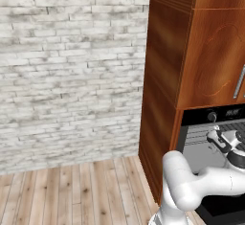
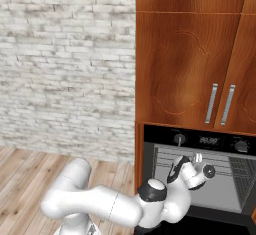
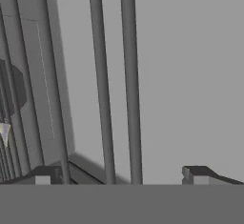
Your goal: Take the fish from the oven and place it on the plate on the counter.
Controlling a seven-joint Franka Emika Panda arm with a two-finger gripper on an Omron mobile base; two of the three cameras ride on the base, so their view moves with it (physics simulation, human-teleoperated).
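One oven [image 2: 200, 179] — one splayed claw [image 3: 121, 175]

A whitewashed brick wall [image 1: 72, 71] fills the left; light wood plank flooring [image 1: 72, 195] runs below; reddish-brown wooden cabinets [image 2: 185, 54] with metal handles [image 2: 212, 103] stand right.

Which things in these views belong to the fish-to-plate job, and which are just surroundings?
Job:
- oven, door open, wire racks inside
- gripper, jaws open and holding nothing, reaching into the oven
- possibly the fish: a small pale pointed bit at the hand view's edge, too little to tell

Surroundings:
- wood cabinets
- brick wall
- plank floor
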